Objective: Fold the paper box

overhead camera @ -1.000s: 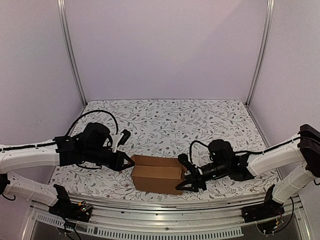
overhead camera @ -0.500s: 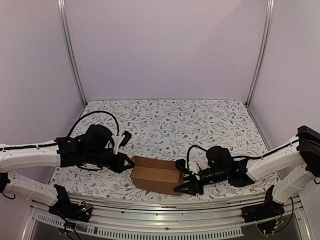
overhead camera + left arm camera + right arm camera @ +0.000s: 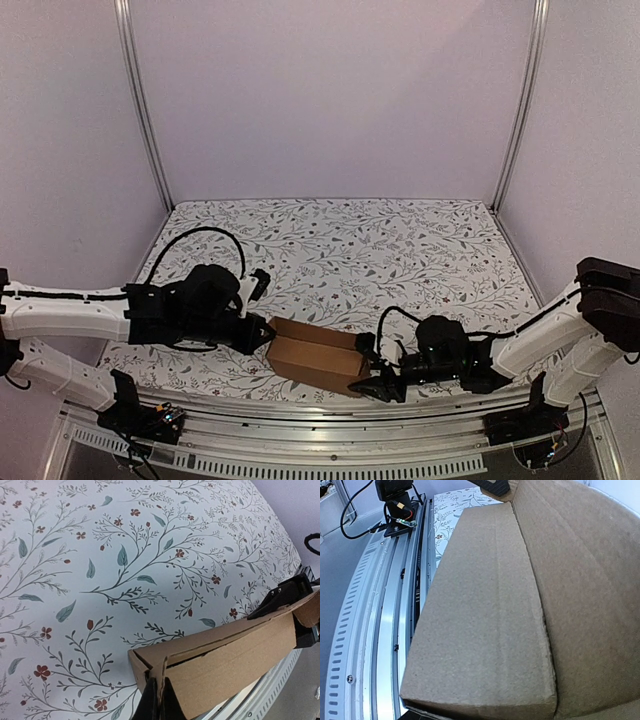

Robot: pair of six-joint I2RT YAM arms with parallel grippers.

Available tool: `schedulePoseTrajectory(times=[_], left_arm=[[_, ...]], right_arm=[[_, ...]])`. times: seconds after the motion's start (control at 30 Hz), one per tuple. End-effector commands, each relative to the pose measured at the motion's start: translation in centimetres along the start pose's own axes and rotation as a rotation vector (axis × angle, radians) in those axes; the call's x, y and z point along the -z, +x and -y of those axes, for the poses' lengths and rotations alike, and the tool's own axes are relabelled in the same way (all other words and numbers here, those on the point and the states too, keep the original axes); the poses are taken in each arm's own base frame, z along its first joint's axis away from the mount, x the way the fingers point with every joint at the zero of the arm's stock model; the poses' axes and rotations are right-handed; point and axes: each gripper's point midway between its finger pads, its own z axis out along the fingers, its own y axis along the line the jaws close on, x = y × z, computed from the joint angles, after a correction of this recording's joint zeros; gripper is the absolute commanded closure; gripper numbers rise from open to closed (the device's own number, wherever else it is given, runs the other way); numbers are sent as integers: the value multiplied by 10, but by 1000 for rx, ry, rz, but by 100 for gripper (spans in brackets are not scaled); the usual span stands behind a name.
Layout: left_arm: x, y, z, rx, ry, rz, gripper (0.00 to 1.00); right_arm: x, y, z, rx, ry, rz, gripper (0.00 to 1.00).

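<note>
Top external view: a plain brown paper box (image 3: 315, 357), folded into a small oblong carton, lies near the front edge of a bench (image 3: 400, 250) covered in a leaf-and-flower patterned cloth. It lies at a slant, its left end further back than its right end. One arm reaches in from each side, and each meets one end of the carton.

The left gripper (image 3: 263, 335) is at the carton's left end. In the left wrist view its two dark fingers (image 3: 150, 705) are pressed together, pinching a thin upright edge of cardboard at the corner of that end. The carton's long side runs away to the right, with a narrow dark slit along its upper seam.

The right gripper (image 3: 383, 385) is at the carton's right end. In the right wrist view cardboard fills the middle and right of the frame. One black finger (image 3: 495, 486) touches the carton at the top, so the jaws stand partway apart, clamped across the carton. An aluminium rail (image 3: 385, 630) runs along the bench edge just beside the carton
</note>
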Motion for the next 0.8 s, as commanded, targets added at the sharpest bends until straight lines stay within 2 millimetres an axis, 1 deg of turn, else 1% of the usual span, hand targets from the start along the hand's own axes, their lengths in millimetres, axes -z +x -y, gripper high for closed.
schedulePoseTrajectory(times=[0.0,0.17,0.2,0.27,0.37,0.53,0.67,0.77], left_arm=[[-7,23,15,-11,26,-41,99],[-8,34,14,-4,2,-46,98],[-8,37,13,-2,-2,-49,98],[-8,42,11,1,-11,-54,97],[-6,44,10,2,-16,-55,95],[7,36,8,-26,-48,-38,83],[20,22,8,-49,-60,5,71],[30,8,11,-87,-77,34,62]], right_arm=[[0,-9,32,-63,175,69,60],[0,-5,35,-80,197,77,59],[1,-4,39,-83,222,78,59],[1,-3,41,-86,233,81,58],[0,-2,40,-87,228,78,58],[-1,-1,39,-85,220,72,58],[-3,-1,37,-83,212,71,58],[-4,2,34,-78,205,61,57]])
